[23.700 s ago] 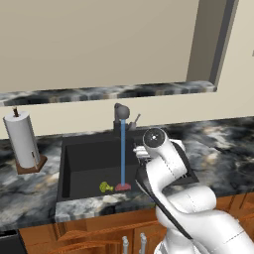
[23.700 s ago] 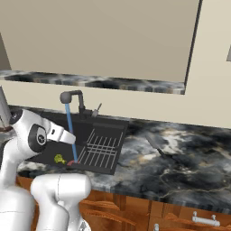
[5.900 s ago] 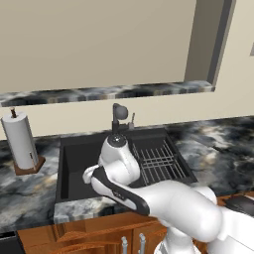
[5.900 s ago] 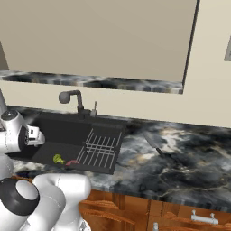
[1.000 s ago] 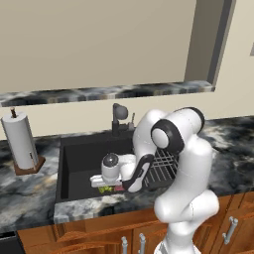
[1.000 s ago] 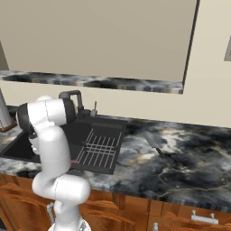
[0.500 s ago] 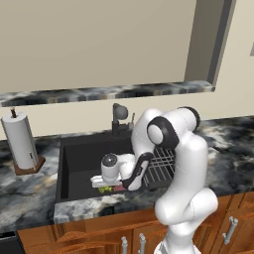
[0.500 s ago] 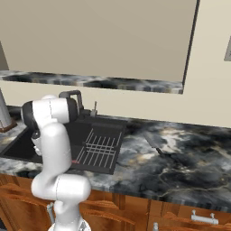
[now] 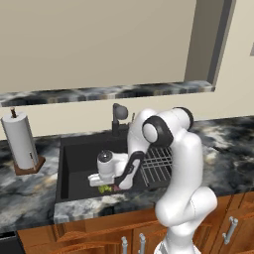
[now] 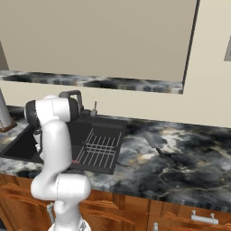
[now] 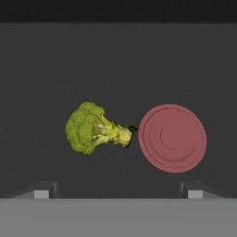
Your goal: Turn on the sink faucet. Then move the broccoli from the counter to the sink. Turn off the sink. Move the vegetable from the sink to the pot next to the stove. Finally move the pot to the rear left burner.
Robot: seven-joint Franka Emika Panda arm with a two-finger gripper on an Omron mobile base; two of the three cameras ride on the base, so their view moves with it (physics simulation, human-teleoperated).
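Tool (image 11: 118,194) spread wide, empty, above sink (image 9: 74,163) floor. Broccoli (image 11: 95,128) lies at 9 o'clock of red drain disc (image 11: 172,138), stem just beside it.

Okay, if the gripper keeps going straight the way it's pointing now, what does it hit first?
Probably the sink floor, between the broccoli and the red drain cover. The open gripper points down there; the broccoli's stem end lies nearest that line, though depth is unclear.
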